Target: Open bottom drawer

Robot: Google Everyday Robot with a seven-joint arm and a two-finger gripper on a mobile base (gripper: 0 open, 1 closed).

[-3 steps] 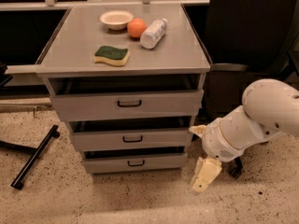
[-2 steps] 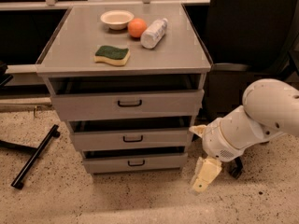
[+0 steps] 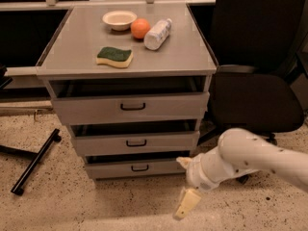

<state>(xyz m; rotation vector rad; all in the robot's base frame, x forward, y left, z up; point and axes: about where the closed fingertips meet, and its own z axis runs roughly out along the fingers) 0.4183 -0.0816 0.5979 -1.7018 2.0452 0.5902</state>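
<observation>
The bottom drawer [image 3: 115,169] is the lowest and narrowest grey front of the three-drawer cabinet, with a small black bar handle [image 3: 140,167]. It sits slightly out, with a dark gap above it. My gripper [image 3: 184,183] hangs low at the cabinet's right front corner, just in front of the bottom drawer's right end. Its cream fingers [image 3: 186,203] are spread apart and hold nothing. The gripper is not touching the handle.
The middle drawer [image 3: 106,144] and the top drawer [image 3: 86,109] sit above, both slightly out. A sponge [image 3: 114,57], bowl [image 3: 119,19], orange [image 3: 140,28] and bottle [image 3: 158,33] lie on the cabinet top. A black office chair [image 3: 255,95] stands right. A black bar [image 3: 36,161] lies on the floor left.
My arm and gripper have moved down and slightly left, closer to the right end of the bottom drawer. The drawers have not moved.
</observation>
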